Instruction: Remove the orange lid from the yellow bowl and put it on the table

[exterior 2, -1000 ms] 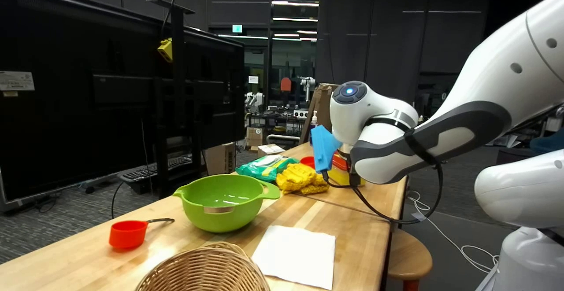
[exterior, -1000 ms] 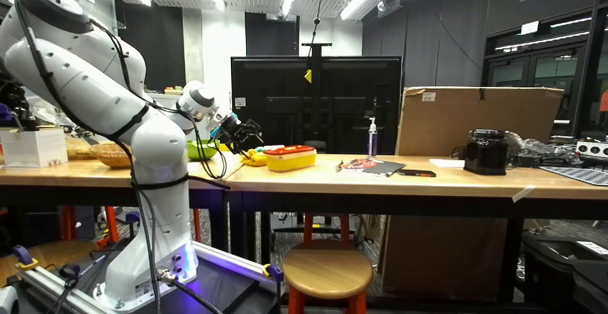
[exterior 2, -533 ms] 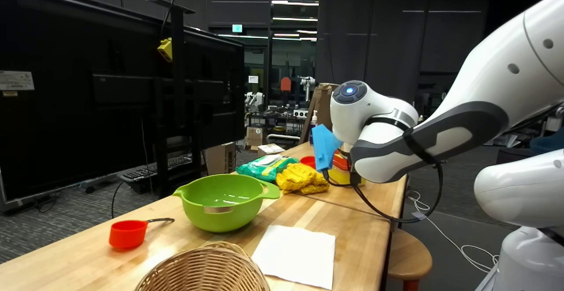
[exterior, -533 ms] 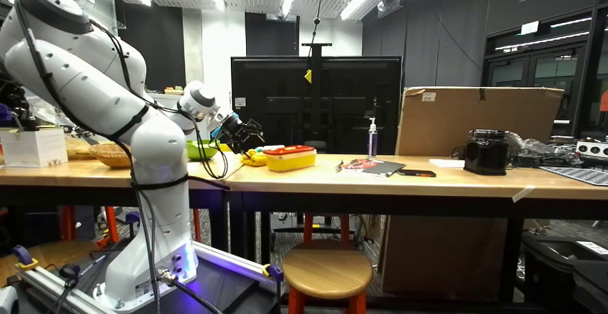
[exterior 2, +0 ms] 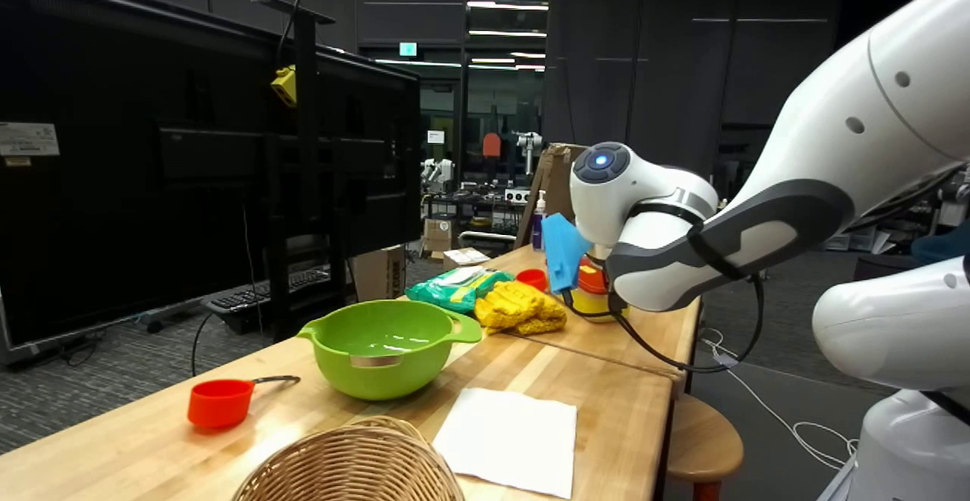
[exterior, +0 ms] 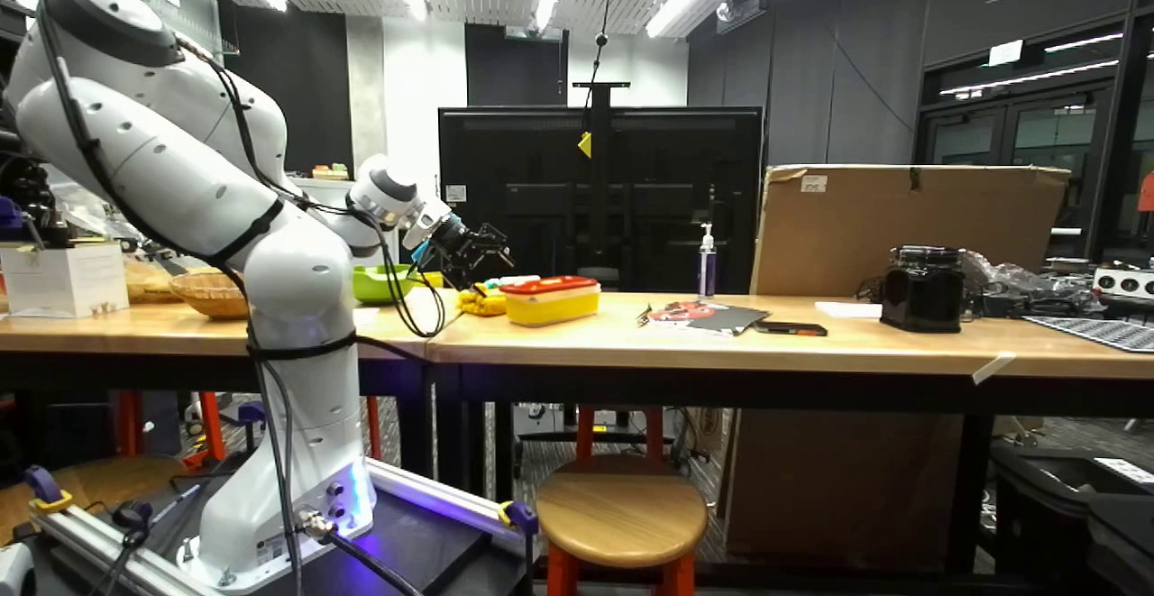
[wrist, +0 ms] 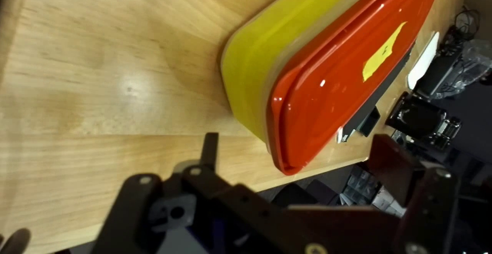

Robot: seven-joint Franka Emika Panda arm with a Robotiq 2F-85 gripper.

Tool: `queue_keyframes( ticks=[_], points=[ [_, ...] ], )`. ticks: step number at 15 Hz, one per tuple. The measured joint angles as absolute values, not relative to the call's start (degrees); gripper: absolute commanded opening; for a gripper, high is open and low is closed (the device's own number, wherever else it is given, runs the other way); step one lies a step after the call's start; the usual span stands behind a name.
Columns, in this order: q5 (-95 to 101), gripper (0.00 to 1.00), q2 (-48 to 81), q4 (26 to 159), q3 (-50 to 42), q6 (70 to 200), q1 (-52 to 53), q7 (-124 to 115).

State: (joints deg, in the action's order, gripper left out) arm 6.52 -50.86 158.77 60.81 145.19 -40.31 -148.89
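Woodgrain table (wrist: 127,73), glossy lid (wrist: 342,85) atop bowl (wrist: 276,44)

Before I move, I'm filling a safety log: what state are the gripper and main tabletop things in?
Black two-fingered gripper, open, empty.
Yellow oblong plastic container, upright, covered.
Orange-red oblong plastic lid, on that container; latching unclear.
Green plastic bowl, upright, uncovered.
Black-handled red plastic cup, upright.
Yellow cloth bundle, crumpled.
Purple pump bottle, upright.
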Motion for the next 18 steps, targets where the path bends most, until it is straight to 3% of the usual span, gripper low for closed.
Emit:
queue_keyframes(
  ticks=[18],
  points=[
    [15.0, 1.00, -49.4, 158.8, 56.8, 150.0, -41.2, -148.9]
  ],
)
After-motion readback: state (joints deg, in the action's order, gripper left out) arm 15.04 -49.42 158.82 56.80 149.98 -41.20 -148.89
